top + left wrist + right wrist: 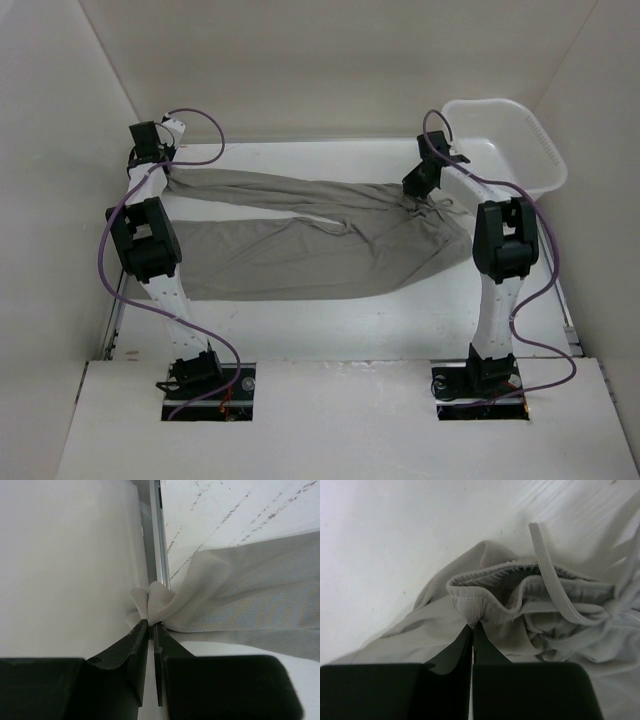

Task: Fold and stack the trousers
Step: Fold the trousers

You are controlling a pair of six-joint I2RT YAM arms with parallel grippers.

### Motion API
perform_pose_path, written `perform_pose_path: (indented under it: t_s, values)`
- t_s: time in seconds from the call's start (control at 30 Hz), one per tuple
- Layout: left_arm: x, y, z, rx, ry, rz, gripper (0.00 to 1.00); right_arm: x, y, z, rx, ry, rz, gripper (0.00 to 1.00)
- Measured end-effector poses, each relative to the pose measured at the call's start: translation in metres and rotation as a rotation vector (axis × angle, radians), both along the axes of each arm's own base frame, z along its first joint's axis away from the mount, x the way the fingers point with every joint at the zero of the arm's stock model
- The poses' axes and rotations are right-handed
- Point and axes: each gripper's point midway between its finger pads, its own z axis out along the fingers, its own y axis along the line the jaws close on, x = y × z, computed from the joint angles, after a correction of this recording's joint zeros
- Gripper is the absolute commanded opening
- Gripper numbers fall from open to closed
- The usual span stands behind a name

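The white counter (350, 320) fills the middle of the top view. The grey-taupe trousers (300, 240) lie spread across it, waist to the right and both legs running left. The far leg stretches to the back left corner, and the near leg lies flat beside the left arm. At the far right corner stands a white plastic tub (545, 165), partly behind the right arm. Its inside shows only white plastic, and the trousers lie wholly outside it on the counter.

From above, the left end effector (164, 170) sits at the tip of the far leg and the right end effector (413, 194) at the waist. That view does not show how their jaws stand.

The wrist views do. In the left wrist view, the left end effector (151, 625) is pressed almost together, pinching a bunched fold of the trousers (250, 595). This is at the counter's left edge, just beside a metal rail (161, 540).

In the right wrist view, the right end effector (472, 627) is pressed together on the gathered waistband (470, 605). The waist opening gapes behind it. A flat ribbed drawstring (547, 562) loops over the rumpled cloth to the right; from above it shows only as a thin line.
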Motion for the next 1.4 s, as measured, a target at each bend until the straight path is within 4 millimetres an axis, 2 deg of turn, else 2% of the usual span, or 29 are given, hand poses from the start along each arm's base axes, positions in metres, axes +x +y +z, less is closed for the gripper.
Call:
perform_pose_path:
  t_s: [0.13,0.2,0.37,0.6,0.67,0.73,0.83,0.93,1.03,1.07,1.1,1.13,1.2,1.4]
  values:
    - [0.000,-0.001,0.000,0.003,0.000,-0.003,0.09,-0.007,0.009,-0.017,0.115,0.025,0.032,0.00]
    - [0.001,-0.001,0.000,0.005,0.001,-0.005,0.09,-0.005,0.006,-0.015,0.164,0.020,0.036,0.00]
    - [0.002,-0.005,0.000,0.009,0.003,-0.015,0.09,0.009,0.016,0.002,0.252,-0.045,0.092,0.00]
    - [0.003,-0.010,0.000,0.014,0.009,-0.028,0.09,0.047,0.047,0.051,0.420,-0.233,0.197,0.00]
    - [0.003,-0.011,-0.001,0.016,0.011,-0.029,0.09,0.048,0.052,0.055,0.451,-0.248,0.215,0.00]
    - [0.003,-0.011,-0.001,0.017,0.013,-0.029,0.09,0.046,0.051,0.050,0.454,-0.247,0.216,0.00]
    - [0.002,-0.010,-0.001,0.022,0.015,-0.022,0.09,0.034,0.043,0.027,0.416,-0.184,0.177,0.00]
    - [0.000,-0.005,0.000,0.033,0.018,-0.003,0.09,0.019,0.028,0.002,0.306,-0.097,0.138,0.00]
    - [-0.003,0.005,0.002,0.047,0.021,0.025,0.09,0.009,0.013,-0.010,0.161,-0.040,0.100,0.02]
    - [-0.005,0.008,0.002,0.050,0.021,0.034,0.09,0.006,0.009,-0.011,0.115,-0.030,0.084,0.10]
    - [-0.006,0.012,0.003,0.055,0.022,0.046,0.09,0.005,0.003,-0.010,0.067,-0.026,0.061,0.23]
    - [-0.007,0.015,0.004,0.060,0.022,0.056,0.09,0.003,-0.001,-0.007,0.022,-0.025,0.046,0.31]
    - [-0.009,0.021,0.006,0.067,0.020,0.072,0.09,0.004,-0.008,0.002,-0.033,-0.036,0.029,0.54]
    - [-0.011,0.026,0.008,0.078,0.020,0.092,0.09,0.022,-0.006,0.031,-0.095,-0.127,0.106,0.82]
